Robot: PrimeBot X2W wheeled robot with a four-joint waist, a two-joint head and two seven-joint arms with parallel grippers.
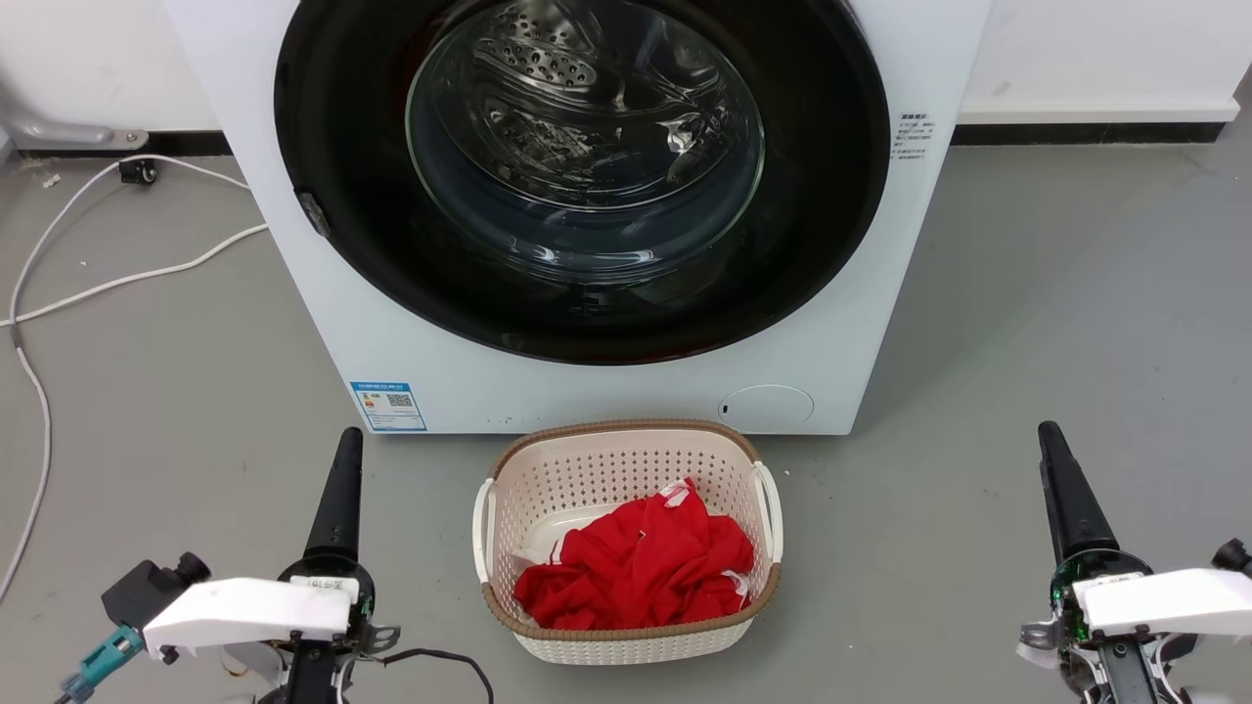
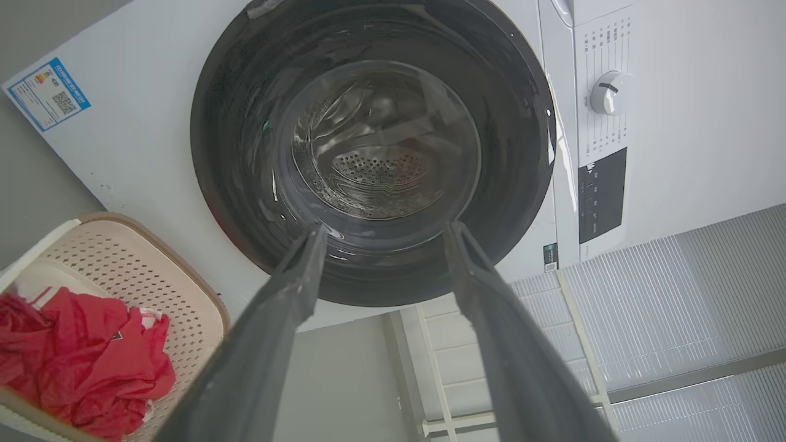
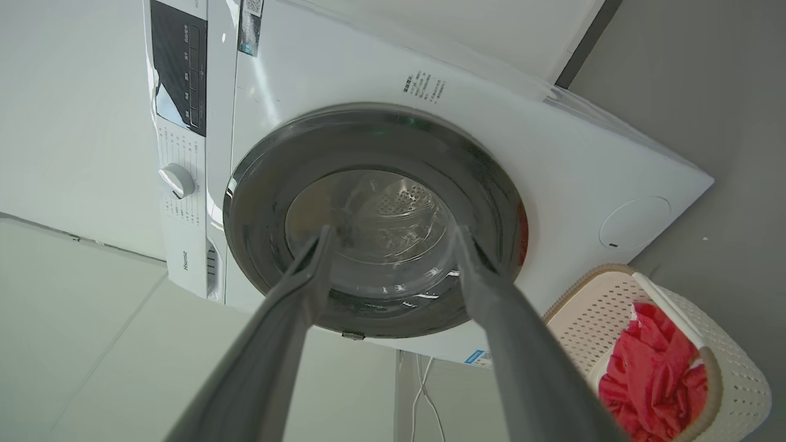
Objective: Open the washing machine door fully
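The washing machine (image 1: 606, 391) is a white front-loading box standing straight ahead of me. Its washing machine door (image 1: 582, 166) is a glossy black disc with a clear glass bowl, lying flush against the front, shut. A small grey tab (image 1: 313, 213) sits on the door's left rim. My left gripper (image 1: 347, 440) hovers low at the left, short of the machine, and my right gripper (image 1: 1050, 432) at the right. In the wrist views the left gripper (image 2: 385, 228) and the right gripper (image 3: 394, 231) are both open and empty, pointing at the door (image 2: 374, 147) (image 3: 374, 221).
A cream perforated basket (image 1: 626, 636) with red cloth (image 1: 636, 567) stands on the grey floor just before the machine, between my arms. White cables (image 1: 98, 284) trail over the floor at the left. A blue label (image 1: 388, 405) marks the machine's lower left.
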